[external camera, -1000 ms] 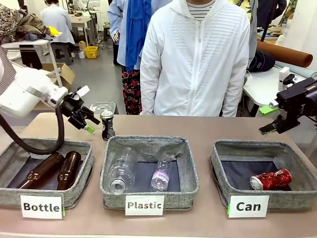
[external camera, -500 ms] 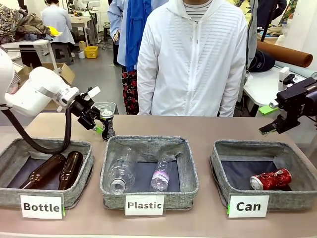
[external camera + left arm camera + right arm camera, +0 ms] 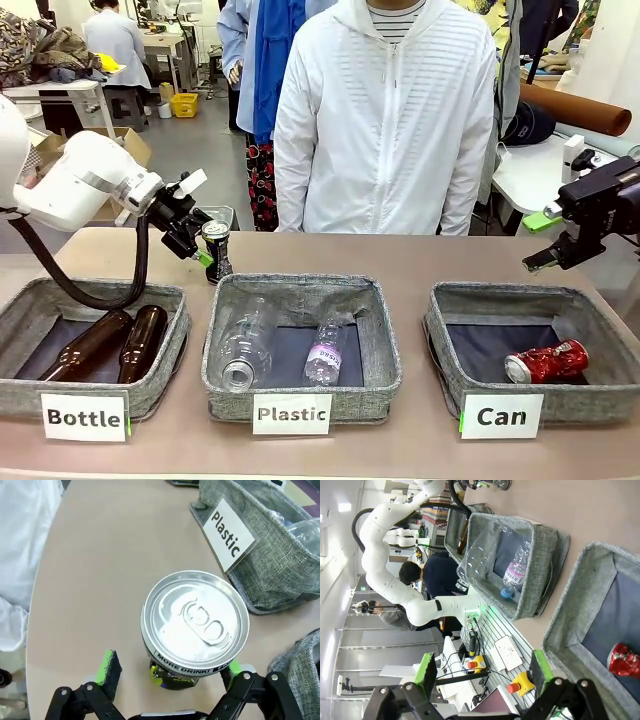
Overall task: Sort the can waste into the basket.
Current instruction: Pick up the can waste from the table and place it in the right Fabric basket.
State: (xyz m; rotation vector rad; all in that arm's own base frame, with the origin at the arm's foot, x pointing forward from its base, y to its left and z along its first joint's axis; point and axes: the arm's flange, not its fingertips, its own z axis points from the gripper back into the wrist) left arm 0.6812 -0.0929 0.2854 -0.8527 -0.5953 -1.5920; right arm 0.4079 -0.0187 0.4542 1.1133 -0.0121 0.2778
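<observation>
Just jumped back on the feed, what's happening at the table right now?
The left gripper is open, its fingers on either side of the black can. The can stands upright on the table behind the Bottle basket and the Plastic basket, and it is not yet gripped. The red can already lies in the Can basket. The right gripper hangs open beyond that basket, holding nothing. The person stands at the far edge.

The left arm [image 3: 85, 185] is smooth, rounded white casing trailing a thick black cable [image 3: 135, 265]; the left gripper [image 3: 205, 240] and right gripper [image 3: 540, 240] are black, angular linkages; pads [image 3: 107, 667] bright green.
</observation>
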